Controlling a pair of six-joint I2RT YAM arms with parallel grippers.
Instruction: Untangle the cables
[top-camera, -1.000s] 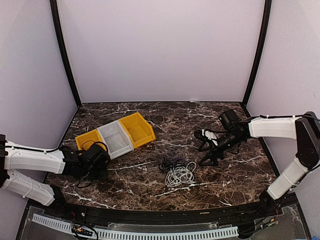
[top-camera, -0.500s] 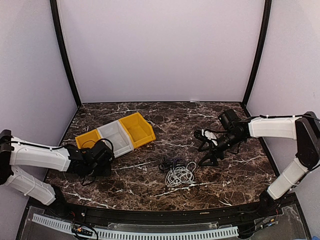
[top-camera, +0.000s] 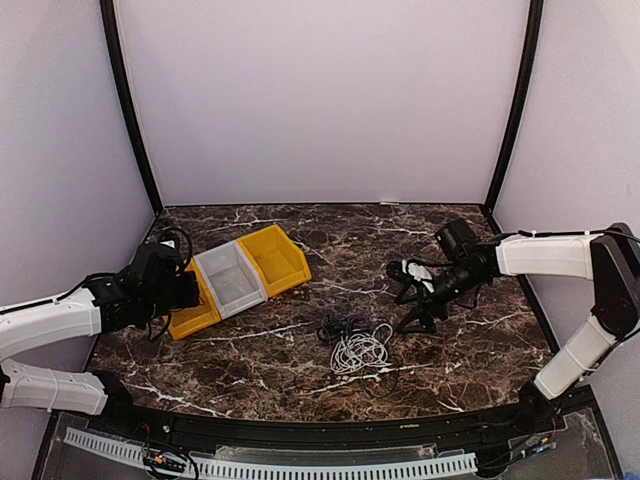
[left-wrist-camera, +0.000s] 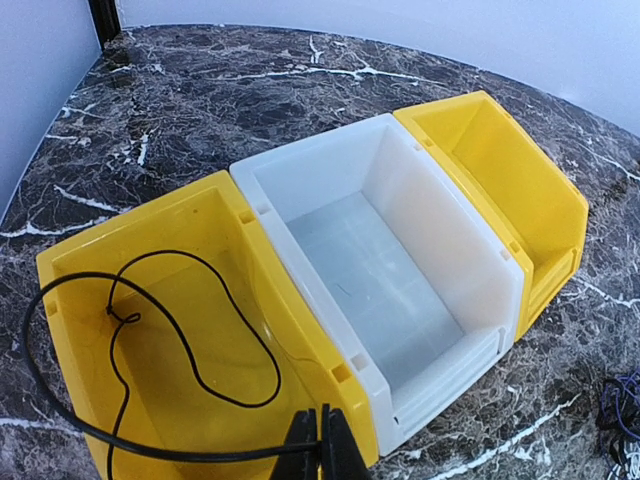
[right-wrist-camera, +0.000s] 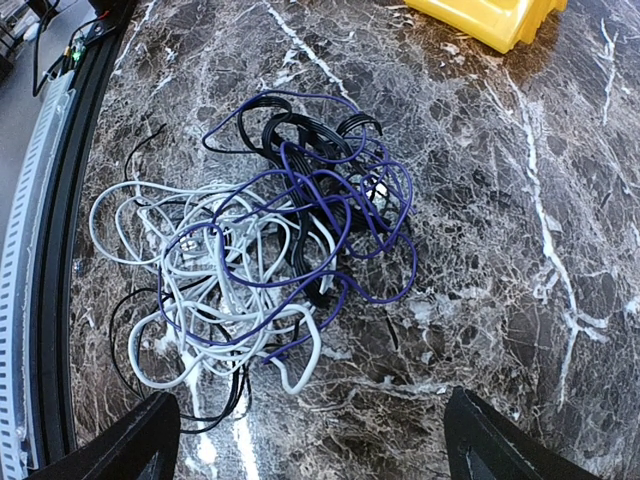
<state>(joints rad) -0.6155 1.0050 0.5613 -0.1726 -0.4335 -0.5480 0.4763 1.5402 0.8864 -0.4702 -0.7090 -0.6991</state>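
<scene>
While a black cable (left-wrist-camera: 110, 441) is pinched in the clamped left gripper (left-wrist-camera: 320, 440) above the yellow bin (left-wrist-camera: 75, 260), the tangle (right-wrist-camera: 270, 240) lies well apart, near the widely spread right gripper (right-wrist-camera: 320, 440). The cable should be lowered fully inside before release.

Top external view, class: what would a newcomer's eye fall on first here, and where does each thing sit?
First, the loose tangle of white, purple and black cables lying mid-table on the dark marble tabletop. Next, the row of three plastic bins, yellow, white, yellow, at the left. There the left gripper is shut on a thin black cable looped over the end yellow bin.
</scene>
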